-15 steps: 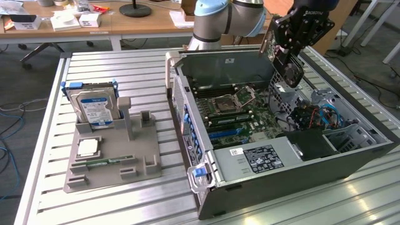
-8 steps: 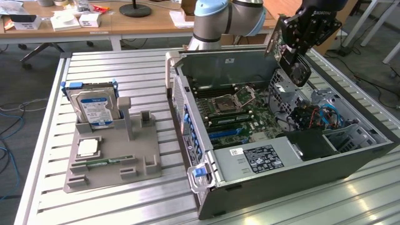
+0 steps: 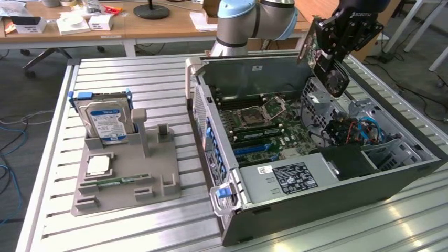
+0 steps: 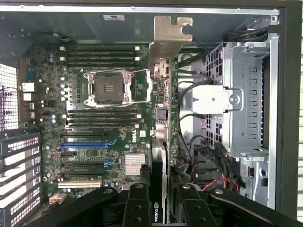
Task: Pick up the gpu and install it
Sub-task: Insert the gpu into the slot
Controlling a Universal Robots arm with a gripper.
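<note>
The thin black gpu, silvery bracket at one end, hangs tilted above the open case.

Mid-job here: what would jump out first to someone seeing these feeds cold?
The end effector grips the black graphics card edge-on above the open computer case, at the exterior view's upper right, with the bare motherboard below. On the exterior view's left, a hard drive stands upright in a gray holder on the slatted metal table.
</note>
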